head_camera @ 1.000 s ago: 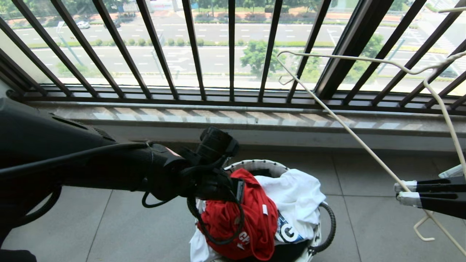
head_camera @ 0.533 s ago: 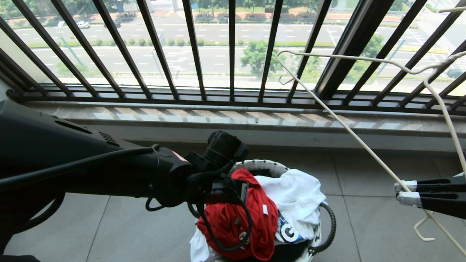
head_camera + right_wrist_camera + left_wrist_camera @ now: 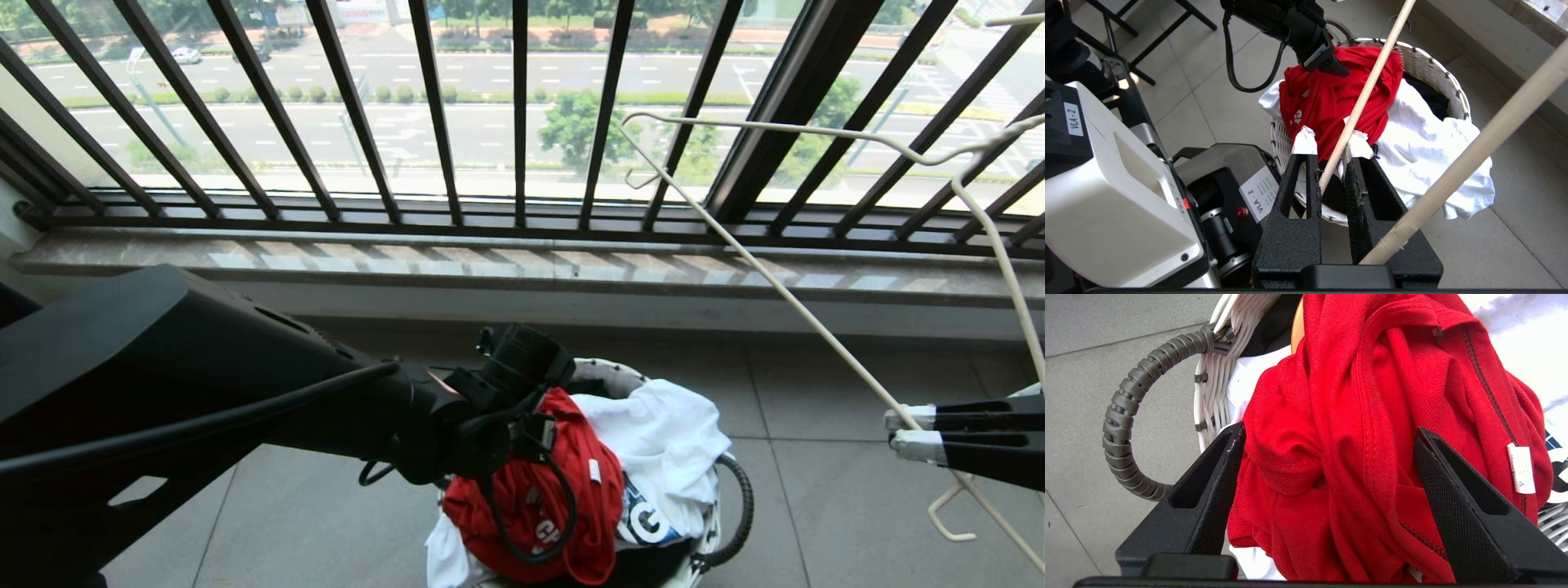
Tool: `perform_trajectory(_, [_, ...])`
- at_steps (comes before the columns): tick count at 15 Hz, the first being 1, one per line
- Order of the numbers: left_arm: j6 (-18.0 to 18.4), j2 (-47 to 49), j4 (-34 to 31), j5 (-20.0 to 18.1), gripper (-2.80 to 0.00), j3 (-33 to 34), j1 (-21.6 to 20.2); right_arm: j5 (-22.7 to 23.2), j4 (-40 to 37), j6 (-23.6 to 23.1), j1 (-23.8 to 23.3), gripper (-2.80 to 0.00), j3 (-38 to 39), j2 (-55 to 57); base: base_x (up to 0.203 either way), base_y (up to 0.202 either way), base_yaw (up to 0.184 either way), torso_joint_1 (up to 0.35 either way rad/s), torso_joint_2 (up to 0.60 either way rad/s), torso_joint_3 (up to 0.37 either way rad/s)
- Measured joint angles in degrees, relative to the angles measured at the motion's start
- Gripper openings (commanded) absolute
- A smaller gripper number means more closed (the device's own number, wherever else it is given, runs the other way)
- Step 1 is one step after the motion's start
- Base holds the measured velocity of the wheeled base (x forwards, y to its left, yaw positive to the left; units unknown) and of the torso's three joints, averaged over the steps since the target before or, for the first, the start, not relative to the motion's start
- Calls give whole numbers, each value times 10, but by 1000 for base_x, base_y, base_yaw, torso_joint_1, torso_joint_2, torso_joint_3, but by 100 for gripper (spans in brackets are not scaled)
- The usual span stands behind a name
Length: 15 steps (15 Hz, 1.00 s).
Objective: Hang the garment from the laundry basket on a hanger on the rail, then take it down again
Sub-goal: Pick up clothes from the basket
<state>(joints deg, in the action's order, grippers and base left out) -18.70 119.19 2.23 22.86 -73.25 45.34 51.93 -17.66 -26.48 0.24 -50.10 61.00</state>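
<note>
The left gripper [image 3: 1327, 465] hung directly over the laundry basket [image 3: 600, 374], its jaws spread wide on either side of a bunched fold of the garment [image 3: 1355, 416] but not yet closed on it; the red shirt lay heaped on top of a white garment [image 3: 665, 441] in the basket, its small neck label [image 3: 1521, 467] off toward one finger; the right gripper [image 3: 898, 431] stood off to the right, pinched narrow on a thin bar of the hanger [image 3: 784, 302], which it held tilted in the air in front of the window railing [image 3: 522, 122]. To take the shirt well, the left jaws would probably need to sink a little deeper so the ridge of cloth sat fully between the pads; closing near the collar seam rather than on a loose outer fold would likely give a firmer hold and an easier threading onto the hanger; catching the white cloth beneath, or the basket's loop handle [image 3: 1124, 416], was the risk to avoid.
</note>
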Motion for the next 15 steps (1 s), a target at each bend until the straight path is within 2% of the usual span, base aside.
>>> perform_trajectory(2, [18,-6,-4,5,0,16,1,0,0,0,0,-280,0,0,0,0,0,0,0,0])
perform_trajectory(4, [64,-26,-7,9,0,50,2,0,0,0,0,-280,0,0,0,0,0,0,0,0])
perform_trajectory(6, [107,-46,-22,29,0,78,6,0,0,0,0,-280,0,-1,0,0,0,0,0,0])
perform_trajectory(10, [128,-68,-134,35,0,93,27,0,0,0,0,-280,0,-1,0,0,0,0,0,0])
perform_trajectory(12, [153,-74,-179,35,0,104,33,0,0,0,0,-280,0,-1,0,0,0,0,0,0])
perform_trajectory(15, [174,-74,-204,35,0,123,39,0,0,0,0,-280,0,0,0,0,0,0,0,0])
